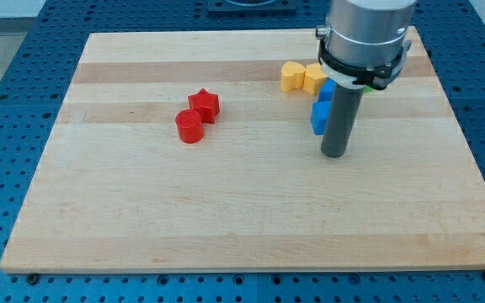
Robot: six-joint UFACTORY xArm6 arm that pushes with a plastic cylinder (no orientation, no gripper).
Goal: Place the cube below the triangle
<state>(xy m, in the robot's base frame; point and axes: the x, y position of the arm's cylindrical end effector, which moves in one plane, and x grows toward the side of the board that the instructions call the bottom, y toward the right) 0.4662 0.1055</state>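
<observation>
My tip [335, 154] rests on the wooden board [226, 202] at the view's right of centre. Just to its upper left is a blue cube [318, 116], partly hidden by the rod. Above it a second blue block [327, 89] shows only in part behind the rod; its shape cannot be made out. The tip sits right beside the blue cube's lower right corner; contact cannot be told.
A yellow heart-shaped block [290, 76] and another yellow block [314, 78] lie side by side above the blue blocks. A red star [203, 104] and a red cylinder [189, 126] touch each other left of centre.
</observation>
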